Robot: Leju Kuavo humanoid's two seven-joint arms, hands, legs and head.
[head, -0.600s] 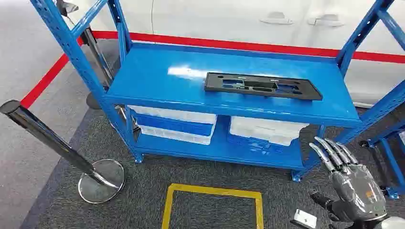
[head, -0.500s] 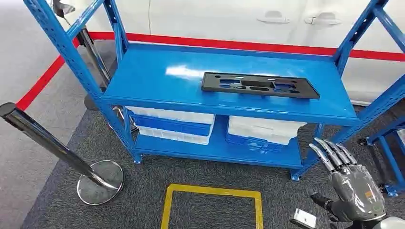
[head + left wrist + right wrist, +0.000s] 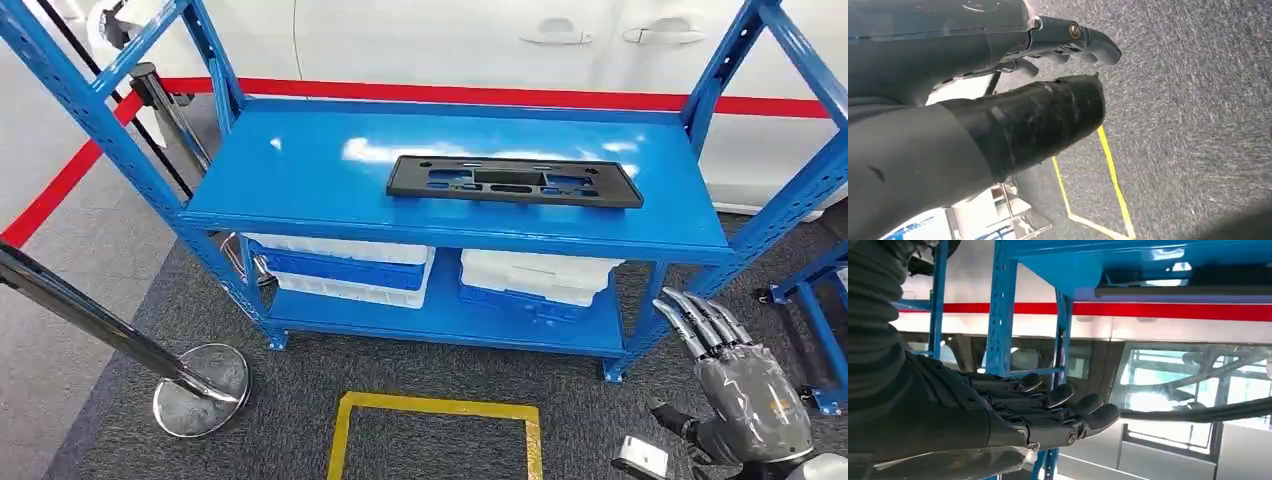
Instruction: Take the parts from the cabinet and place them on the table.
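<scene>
One black part on the cabinet shelf, well apart from the right hand's straight, empty fingers.

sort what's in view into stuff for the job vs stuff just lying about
Job: black part, blue rack it lies on, right hand.
Lying about: white bins on the lower shelf, chrome post, yellow floor square.

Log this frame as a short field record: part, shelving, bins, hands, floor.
part: black plate flat on the top shelf, untouched
shelving: blue rack, two levels
bins: white-and-blue bins on the lower shelf
right hand: fingers extended, holding nothing, low beside the rack
left hand: over the carpet, holding nothing
floor: yellow square on grey carpet, chrome post to the left
</scene>
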